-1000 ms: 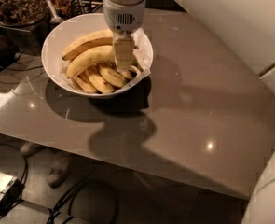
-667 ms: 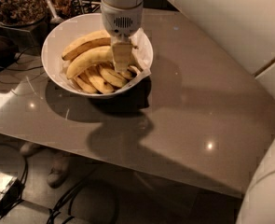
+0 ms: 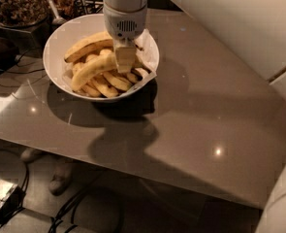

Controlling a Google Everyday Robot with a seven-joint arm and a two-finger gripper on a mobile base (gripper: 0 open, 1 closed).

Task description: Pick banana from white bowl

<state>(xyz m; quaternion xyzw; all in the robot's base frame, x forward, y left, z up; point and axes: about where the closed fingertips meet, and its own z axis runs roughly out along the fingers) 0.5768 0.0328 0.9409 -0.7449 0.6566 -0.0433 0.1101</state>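
The white bowl (image 3: 55, 42) stands at the back left of the table, with a crumpled paper liner (image 3: 150, 52) at its right rim. It holds several bananas. The large, evenly yellow banana (image 3: 91, 71) lies on top, slanting from lower left to upper right. A similar long banana with a dark stem (image 3: 87, 45) lies behind it, and short small bananas (image 3: 108, 84) lie beneath. My gripper (image 3: 125, 58) reaches straight down into the bowl and is shut on the right end of the large banana, which still rests on the pile.
The grey glossy table (image 3: 196, 115) stretches to the right and front of the bowl. A glass jar of nuts (image 3: 16, 4) and a spoon (image 3: 53, 11) stand behind the bowl at the left. Cables and a box (image 3: 2, 195) lie on the floor below the front edge.
The gripper has stayed at the same spot over the banana's right end. The large banana's left end has shifted towards the front of the bowl; the bowl has not visibly moved.
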